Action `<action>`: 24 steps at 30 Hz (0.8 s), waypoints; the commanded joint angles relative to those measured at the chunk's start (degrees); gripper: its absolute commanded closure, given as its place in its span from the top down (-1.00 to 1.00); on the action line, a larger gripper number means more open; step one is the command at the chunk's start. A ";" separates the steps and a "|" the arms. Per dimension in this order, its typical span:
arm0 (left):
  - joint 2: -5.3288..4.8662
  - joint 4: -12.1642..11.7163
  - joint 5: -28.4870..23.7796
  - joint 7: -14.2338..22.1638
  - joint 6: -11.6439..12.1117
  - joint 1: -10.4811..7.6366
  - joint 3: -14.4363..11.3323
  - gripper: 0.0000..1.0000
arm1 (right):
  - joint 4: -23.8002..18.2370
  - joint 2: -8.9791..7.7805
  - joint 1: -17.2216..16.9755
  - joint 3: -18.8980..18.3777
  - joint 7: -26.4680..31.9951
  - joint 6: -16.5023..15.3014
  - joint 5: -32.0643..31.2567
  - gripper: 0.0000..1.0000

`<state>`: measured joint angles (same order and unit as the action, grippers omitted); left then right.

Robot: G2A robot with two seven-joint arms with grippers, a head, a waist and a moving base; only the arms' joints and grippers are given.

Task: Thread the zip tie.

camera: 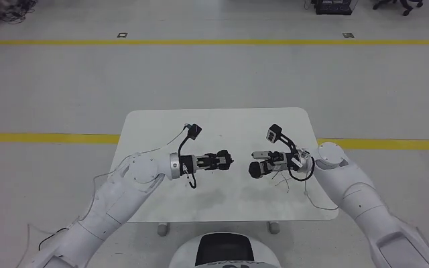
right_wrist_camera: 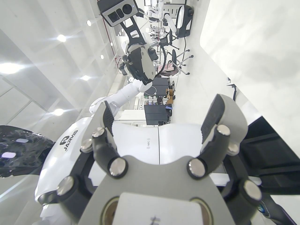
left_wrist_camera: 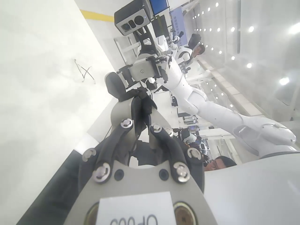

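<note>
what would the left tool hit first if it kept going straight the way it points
Most likely the right tool, open and facing the left tool across a gap above the table; alignment is unclear.

one overhead above the table [camera: 214,124], two opposed wrist close-ups

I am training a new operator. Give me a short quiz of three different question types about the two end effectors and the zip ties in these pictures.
1. True or false: the right end effector is shut on a zip tie.
2. The loose zip ties lie: A) on the table; B) on the floor; C) in a box.
3. Fill in: the end effector with closed fingers is the ____ one.
Key: 1 false: it is open and empty. 2 A. 3 left: the left end effector grips what looks like a dark zip tie.
</note>
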<state>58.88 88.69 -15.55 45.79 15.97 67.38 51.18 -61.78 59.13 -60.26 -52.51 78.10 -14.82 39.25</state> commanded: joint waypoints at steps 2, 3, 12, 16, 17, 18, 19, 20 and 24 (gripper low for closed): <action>0.00 0.00 0.00 0.00 0.00 0.00 0.00 -1.00 | 0.00 0.00 0.00 0.00 0.00 0.00 0.00 1.00; 0.00 0.00 0.00 0.00 0.00 0.00 0.00 -1.00 | 0.00 0.00 0.00 0.00 0.00 0.00 0.00 1.00; 0.00 0.00 0.00 0.00 0.00 0.00 0.00 -1.00 | 0.00 0.00 0.00 0.00 0.00 0.00 0.00 1.00; 0.00 0.00 0.00 0.00 0.00 0.00 0.00 -1.00 | 0.00 0.00 0.00 0.00 0.00 0.00 0.00 1.00; 0.00 0.00 0.00 0.00 0.00 0.00 0.00 -1.00 | 0.00 0.00 0.00 0.00 0.00 0.00 0.00 1.00; 0.00 0.00 0.00 0.00 0.00 0.00 0.00 -1.00 | 0.00 0.00 0.00 0.00 0.00 0.00 0.00 1.00; 0.00 0.00 0.00 0.00 0.00 0.00 0.00 -1.00 | 0.00 0.00 0.00 0.00 0.00 0.00 0.00 1.00; 0.00 0.00 0.00 0.00 0.00 0.00 0.00 -1.00 | 0.00 0.00 0.00 0.00 0.00 0.00 0.00 1.00; 0.00 0.00 0.00 0.00 0.00 0.00 0.00 -1.00 | -0.05 0.00 -0.07 -0.01 -0.49 0.03 -0.26 1.00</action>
<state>58.88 88.69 -15.55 45.80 15.97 67.38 51.18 -61.79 59.13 -60.27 -52.51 78.09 -14.82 39.25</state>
